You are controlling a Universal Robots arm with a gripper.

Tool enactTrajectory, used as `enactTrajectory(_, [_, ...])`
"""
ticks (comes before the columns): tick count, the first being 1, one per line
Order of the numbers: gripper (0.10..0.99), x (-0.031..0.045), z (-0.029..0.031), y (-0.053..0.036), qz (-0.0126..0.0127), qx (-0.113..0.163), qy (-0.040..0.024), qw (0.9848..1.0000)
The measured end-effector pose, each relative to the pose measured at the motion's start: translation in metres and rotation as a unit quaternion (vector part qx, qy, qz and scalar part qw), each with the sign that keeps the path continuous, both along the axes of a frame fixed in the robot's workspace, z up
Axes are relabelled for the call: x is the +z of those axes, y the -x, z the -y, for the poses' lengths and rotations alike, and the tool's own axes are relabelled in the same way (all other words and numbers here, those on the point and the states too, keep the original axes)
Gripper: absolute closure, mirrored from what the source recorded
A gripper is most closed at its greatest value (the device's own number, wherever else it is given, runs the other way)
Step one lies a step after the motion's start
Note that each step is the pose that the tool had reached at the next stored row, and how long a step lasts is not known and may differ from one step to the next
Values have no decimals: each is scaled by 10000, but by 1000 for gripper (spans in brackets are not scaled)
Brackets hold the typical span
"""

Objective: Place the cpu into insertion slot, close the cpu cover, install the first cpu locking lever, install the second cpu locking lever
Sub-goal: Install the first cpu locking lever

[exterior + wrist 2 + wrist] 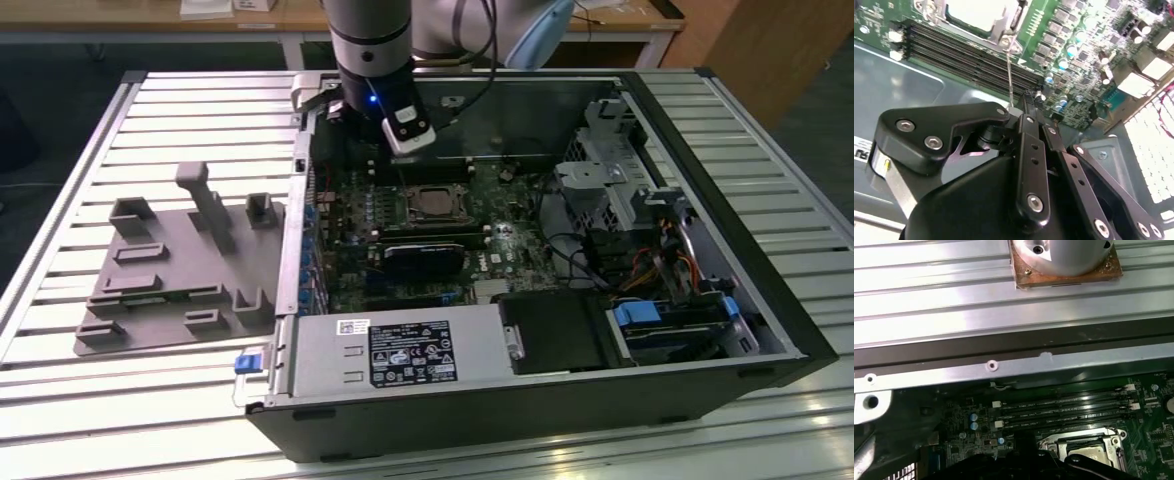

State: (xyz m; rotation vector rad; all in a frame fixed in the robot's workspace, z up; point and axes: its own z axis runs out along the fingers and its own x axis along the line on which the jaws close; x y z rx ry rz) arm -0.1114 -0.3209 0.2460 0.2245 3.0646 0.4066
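The open computer case [534, 400] lies on a slatted table, with the green circuit board [360, 230] inside it. The cpu [431, 203] shows its pale silver top in the insertion slot [407, 207]. The silver cpu cover [1114, 442] lies flat around the cpu [1089, 454]. In the second wrist view a thin cpu locking lever [1010, 75] rises from the corner of the cover [1004, 31] beside the cpu [976, 11]. Its tip ends at my gripper [1024, 100], which is shut on nothing. In the exterior view my gripper [400, 158] hangs just behind the slot.
Long black memory slots [964, 55] run between the socket and the case wall [1004, 365]. A grey fixture plate [174, 270] lies at the exterior view's left. The power supply [400, 355] and a drive cage [627, 190] fill the case's front and right.
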Motion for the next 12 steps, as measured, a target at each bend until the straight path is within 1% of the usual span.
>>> enactTrajectory(8, [984, 0, 0, -210, 0, 0, 0, 10000])
enactTrajectory(12, [984, 0, 0, -297, 0, 0, 0, 10000])
